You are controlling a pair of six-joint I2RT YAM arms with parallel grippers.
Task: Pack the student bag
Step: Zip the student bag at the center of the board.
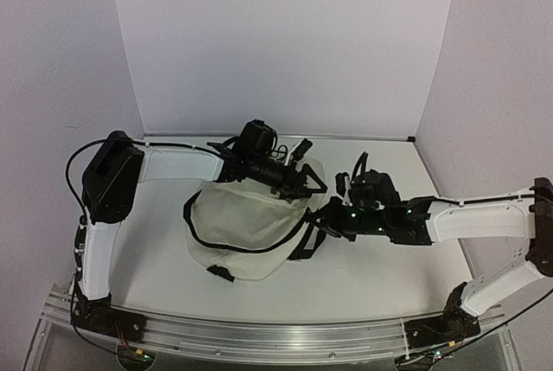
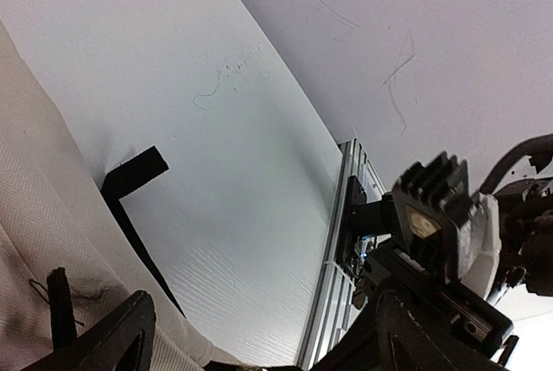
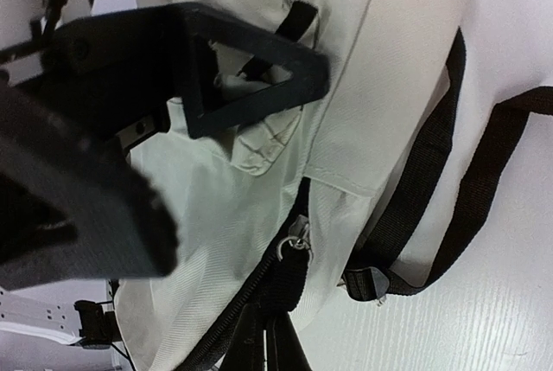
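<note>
The student bag, cream fabric with black straps, lies in the middle of the table. My right gripper is at its right edge. In the right wrist view this gripper is shut on the black pull tab hanging from the metal zipper slider. My left gripper hovers over the bag's upper right corner, jaws wide open. In the left wrist view its fingers stand far apart with table and the bag's edge between them, and the bag's cloth is at the left.
A black shoulder strap loops onto the table right of the bag. Another strap end sticks out near the left gripper. White walls close the back and sides. An aluminium rail runs along the near edge.
</note>
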